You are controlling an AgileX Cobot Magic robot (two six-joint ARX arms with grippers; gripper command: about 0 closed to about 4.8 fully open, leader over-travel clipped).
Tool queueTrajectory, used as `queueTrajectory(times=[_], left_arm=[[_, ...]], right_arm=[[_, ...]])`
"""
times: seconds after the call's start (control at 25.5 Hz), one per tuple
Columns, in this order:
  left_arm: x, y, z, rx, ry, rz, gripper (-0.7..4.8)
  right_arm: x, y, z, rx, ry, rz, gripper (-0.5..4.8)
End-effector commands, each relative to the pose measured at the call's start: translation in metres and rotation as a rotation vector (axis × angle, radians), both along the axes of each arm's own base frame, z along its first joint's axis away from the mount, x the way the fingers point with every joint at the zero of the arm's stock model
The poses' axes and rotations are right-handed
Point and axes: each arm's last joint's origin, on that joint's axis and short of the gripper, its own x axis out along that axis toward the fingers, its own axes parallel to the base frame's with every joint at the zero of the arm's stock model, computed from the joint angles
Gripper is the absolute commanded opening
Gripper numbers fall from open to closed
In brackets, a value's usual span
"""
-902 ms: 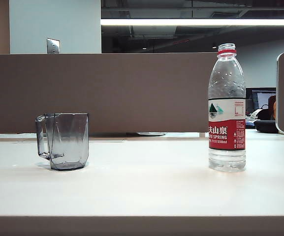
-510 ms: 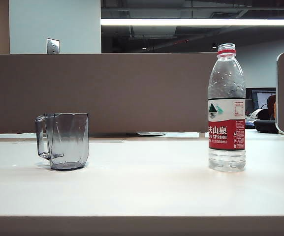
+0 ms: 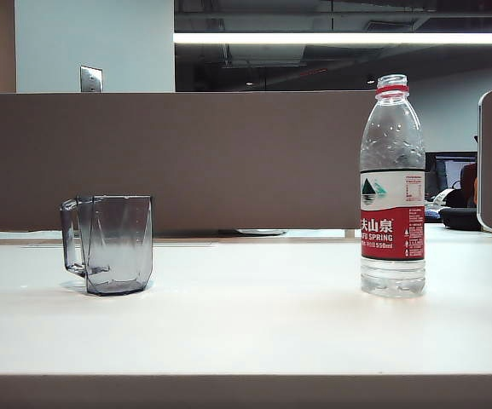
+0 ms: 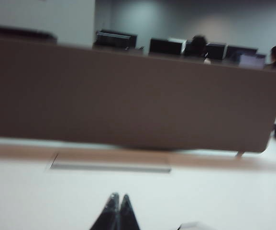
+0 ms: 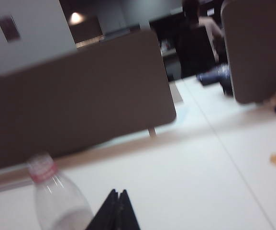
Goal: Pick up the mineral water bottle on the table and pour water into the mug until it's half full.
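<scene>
Both grippers, left gripper (image 4: pixel 119 199) and right gripper (image 5: pixel 117 194), have jaws pressed together, seemingly level above the table (image 3: pixel 254 324). One mineral water bottle (image 3: pixel 392 187) stands well apart from one mug (image 3: pixel 109 244).

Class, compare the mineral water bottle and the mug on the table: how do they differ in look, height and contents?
The mineral water bottle is tall, about twice as tall as the short mug. The bottle is clear with a red-and-white label; the mug is smoky grey, faceted and unlabelled. The bottle narrows to a red-ringed neck, while the mug is wide-mouthed with a handle. The mug looks empty. Both stand upright, well apart, on the table.
</scene>
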Motion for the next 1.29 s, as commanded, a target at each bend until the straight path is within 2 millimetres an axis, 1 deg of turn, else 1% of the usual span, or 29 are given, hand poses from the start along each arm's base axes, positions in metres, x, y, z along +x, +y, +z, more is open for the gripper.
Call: queueTrajectory(times=[0.04, 0.08, 0.12, 0.2, 0.27, 0.35, 0.51, 0.55, 0.67, 0.78, 0.86, 0.94, 1.02, 1.06, 1.1, 1.14, 1.18, 1.22, 1.25, 1.29], left_arm=[[0.000, -0.002, 0.036, 0.009, 0.019, -0.073, -0.05], [0.003, -0.003, 0.046, 0.011, 0.032, -0.107, -0.05], [0.008, -0.005, 0.060, 0.020, 0.062, -0.165, -0.05], [0.025, -0.010, 0.089, 0.041, 0.169, -0.243, -0.05], [0.029, -0.012, 0.101, 0.085, 0.168, -0.243, -0.05], [0.034, -0.017, 0.110, 0.109, 0.205, -0.294, -0.05], [0.048, -0.025, 0.122, 0.164, 0.341, -0.369, -0.05], [0.053, -0.029, 0.126, 0.195, 0.393, -0.395, -0.05], [0.052, -0.038, 0.131, 0.221, 0.423, -0.471, -0.05], [0.050, -0.042, 0.130, 0.229, 0.441, -0.507, -0.05], [0.051, -0.045, 0.128, 0.234, 0.457, -0.523, -0.05], [0.051, -0.047, 0.128, 0.249, 0.458, -0.490, -0.05], [0.049, -0.049, 0.128, 0.261, 0.453, -0.481, -0.05], [0.048, -0.050, 0.128, 0.269, 0.447, -0.492, -0.05], [0.047, -0.051, 0.129, 0.281, 0.441, -0.506, -0.05], [0.047, -0.052, 0.129, 0.289, 0.434, -0.514, -0.05], [0.047, -0.053, 0.129, 0.292, 0.429, -0.524, -0.05], [0.047, -0.054, 0.129, 0.295, 0.426, -0.525, -0.05], [0.047, -0.054, 0.129, 0.308, 0.418, -0.526, -0.05], [0.046, -0.053, 0.130, 0.321, 0.413, -0.524, -0.05]], right_arm=[[-0.012, 0.000, 0.035, -0.100, -0.057, -0.027, -0.06], [-0.015, 0.000, 0.045, -0.123, -0.072, -0.033, -0.06], [-0.018, 0.000, 0.060, -0.144, -0.080, -0.035, -0.06], [-0.018, 0.000, 0.093, -0.153, -0.048, -0.034, -0.06], [-0.014, 0.000, 0.108, -0.176, -0.029, -0.037, -0.06], [-0.009, 0.000, 0.126, -0.199, 0.000, -0.039, -0.06], [0.004, 0.001, 0.157, -0.208, 0.114, 0.011, -0.06], [0.010, 0.002, 0.166, -0.213, 0.179, 0.052, -0.06], [0.023, 0.005, 0.171, -0.216, 0.258, 0.119, -0.06], [0.032, 0.009, 0.168, -0.221, 0.281, 0.182, -0.06], [0.044, 0.013, 0.160, -0.222, 0.368, 0.231, -0.06], [0.060, 0.018, 0.145, -0.225, 0.481, 0.265, -0.05], [0.070, 0.021, 0.133, -0.243, 0.543, 0.282, 0.00], [0.075, 0.023, 0.127, -0.271, 0.568, 0.296, 0.24], [0.080, 0.025, 0.118, -0.314, 0.595, 0.315, 0.80], [0.084, 0.027, 0.111, -0.345, 0.619, 0.326, 1.49], [0.092, 0.031, 0.095, -0.377, 0.668, 0.342, 3.55], [0.095, 0.034, 0.088, -0.382, 0.684, 0.349, 4.35], [0.097, 0.036, 0.081, -0.386, 0.699, 0.361, 4.79], [0.101, 0.039, 0.065, -0.393, 0.732, 0.381, 4.79]])
